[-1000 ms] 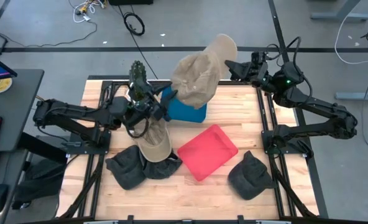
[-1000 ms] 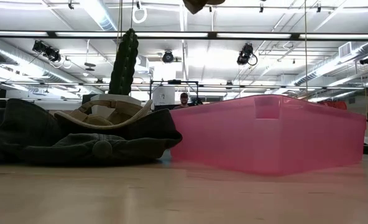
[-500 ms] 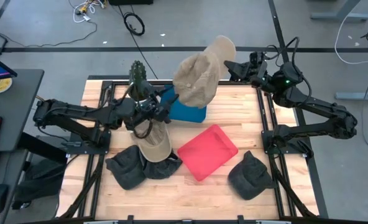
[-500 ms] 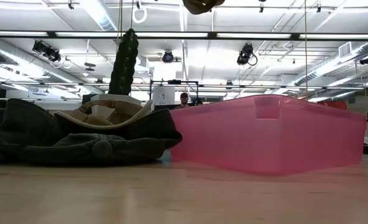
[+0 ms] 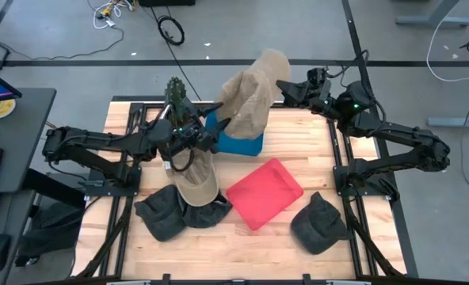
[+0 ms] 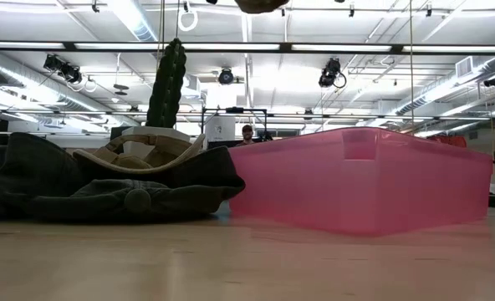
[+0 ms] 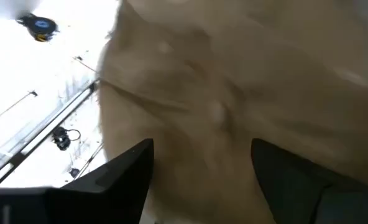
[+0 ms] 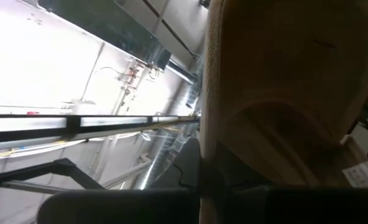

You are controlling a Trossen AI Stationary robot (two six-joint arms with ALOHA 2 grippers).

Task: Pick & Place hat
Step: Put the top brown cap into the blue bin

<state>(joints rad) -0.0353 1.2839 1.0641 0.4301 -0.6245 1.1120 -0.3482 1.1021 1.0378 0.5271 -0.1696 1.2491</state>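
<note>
A tan hat point(image 5: 249, 95) hangs high above the blue bin point(image 5: 241, 142) at the table's far middle; its lowest part shows at the top of the low view point(image 6: 260, 4). My right gripper point(image 5: 287, 89) is shut on the hat from the right. My left gripper point(image 5: 216, 128) is open and points up at the hat's crown point(image 7: 234, 106) from its left, a finger showing on either side of the crown. A second tan hat point(image 5: 196, 184) rests on dark hats point(image 5: 167, 214) at the near left. My right gripper holds the tan hat at its rim beside the brim point(image 8: 234, 149); the fingers come roughly level from the table's right side and hide the place of contact. The hat is lifted clear, its crown hanging below and left of the gripper. I cannot tell whether my left gripper touches the hat.
A red tray point(image 5: 265, 191) lies at the table's near middle and shows as a pink box in the low view point(image 6: 364, 180). A dark hat point(image 5: 320, 223) lies at the near right. A green cactus point(image 5: 175, 96) stands at the far left. A person shows far behind point(image 6: 247, 132).
My right gripper has gone toward the table's left edge with the tan hat. The hat has turned, its brim swinging left, and has risen a little in the low view.
</note>
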